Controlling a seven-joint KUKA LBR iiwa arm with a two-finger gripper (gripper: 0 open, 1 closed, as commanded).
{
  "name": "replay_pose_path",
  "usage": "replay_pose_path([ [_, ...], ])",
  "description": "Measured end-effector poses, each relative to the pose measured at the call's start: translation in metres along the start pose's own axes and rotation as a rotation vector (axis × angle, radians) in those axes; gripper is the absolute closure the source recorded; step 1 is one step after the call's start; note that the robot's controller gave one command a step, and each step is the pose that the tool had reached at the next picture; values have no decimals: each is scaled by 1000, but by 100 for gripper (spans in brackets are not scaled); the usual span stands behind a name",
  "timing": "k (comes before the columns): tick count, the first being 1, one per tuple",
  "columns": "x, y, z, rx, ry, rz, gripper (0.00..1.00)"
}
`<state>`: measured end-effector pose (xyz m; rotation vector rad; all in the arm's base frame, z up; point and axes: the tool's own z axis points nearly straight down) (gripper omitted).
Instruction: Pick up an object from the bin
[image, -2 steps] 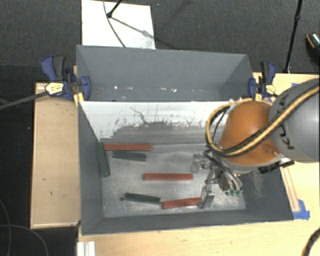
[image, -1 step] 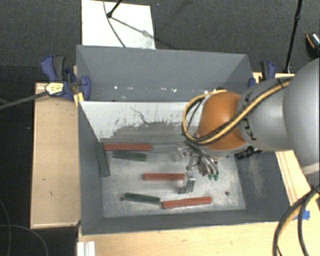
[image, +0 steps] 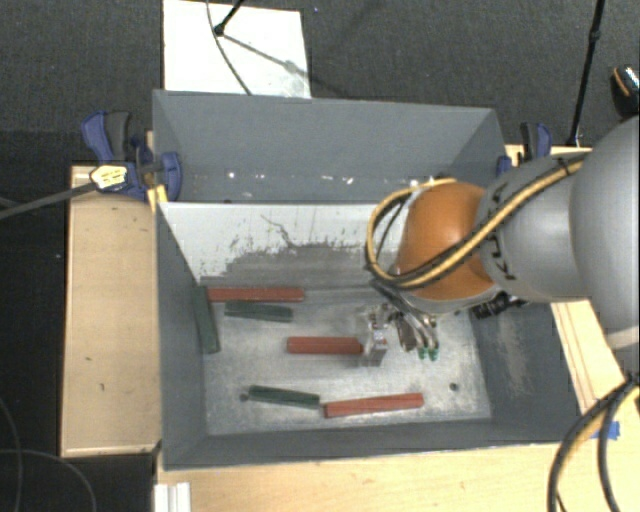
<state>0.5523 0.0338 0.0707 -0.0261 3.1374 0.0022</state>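
One gripper (image: 379, 346) sits low in the middle of the grey bin (image: 330, 150), at the right end of a red-brown stick (image: 322, 346); whether it is open or closed cannot be told. Toward the front lie a second red-brown stick (image: 372, 405) and a dark green stick (image: 283, 396).

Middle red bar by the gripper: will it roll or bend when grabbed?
The red bar looks straight and flat-faced: probably stiff, unlikely to roll. It lies flat on the bin floor, so an end push by the gripper would likely pivot it.
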Motion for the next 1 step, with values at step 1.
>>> replay_pose_path([
  [1,-6,-3,-144,1,-7,-63,100],
])
